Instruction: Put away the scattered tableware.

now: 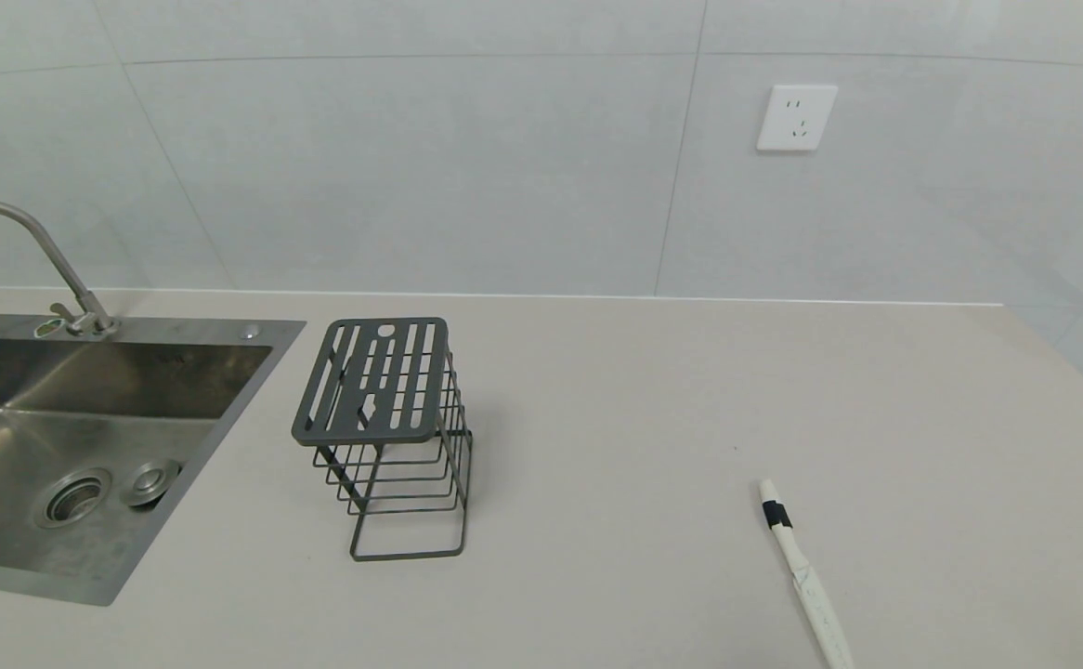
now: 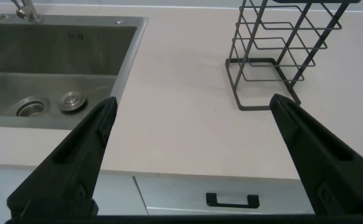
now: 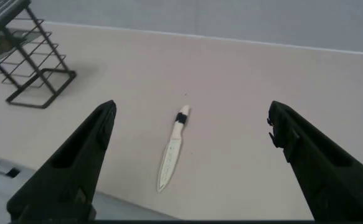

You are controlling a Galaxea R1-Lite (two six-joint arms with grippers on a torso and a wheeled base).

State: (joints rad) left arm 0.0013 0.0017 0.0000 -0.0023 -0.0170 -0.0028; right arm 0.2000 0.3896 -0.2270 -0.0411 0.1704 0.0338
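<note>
At the far left a steel sink (image 1: 263, 327) is set into the pale countertop (image 1: 644, 400), with its faucet (image 1: 35, 237) arching over the basin. The left gripper (image 2: 193, 102) hangs over the counter's front edge between the sink and the rack, its jaws spread wide with nothing between them and touching nothing; a drawer handle (image 2: 232, 200) shows below the edge. Just right of the sink stands a dark wire rack (image 1: 384, 437) with a slotted top plate, upright on the counter. Well to the right, a white knife (image 1: 802, 567) with a black band lies flat near the front edge, pointing roughly away from the wall. The right gripper (image 3: 192, 107) is held back in front of it, jaws also spread wide and empty, clear of the knife. A wall socket (image 1: 796, 117) sits on the tiles above.
</note>
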